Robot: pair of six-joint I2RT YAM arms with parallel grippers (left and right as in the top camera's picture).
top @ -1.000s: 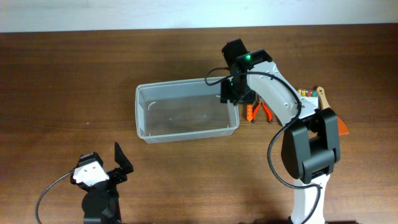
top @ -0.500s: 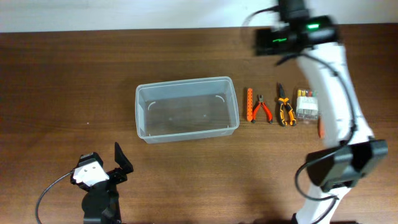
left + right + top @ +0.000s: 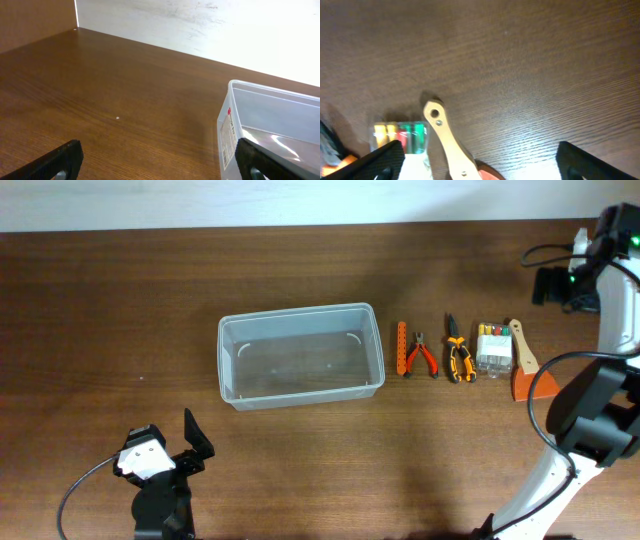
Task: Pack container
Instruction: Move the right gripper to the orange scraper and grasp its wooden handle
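Observation:
The container is a clear plastic bin, empty, at the table's middle; its left end shows in the left wrist view. To its right lie an orange strip, red pliers, orange-black pliers, a small clear box of coloured bits and a wooden-handled scraper. My right gripper is open and empty, raised above the scraper's handle. My left gripper is open and empty, raised at the front left, its jaws facing the bare table left of the container.
The box of bits sits left of the scraper handle in the right wrist view. The right arm's base stands at the front right. A pale wall borders the table's far edge.
My right arm has swung from over the container's right end up and out to the far right, above the scraper. The left arm has not moved.

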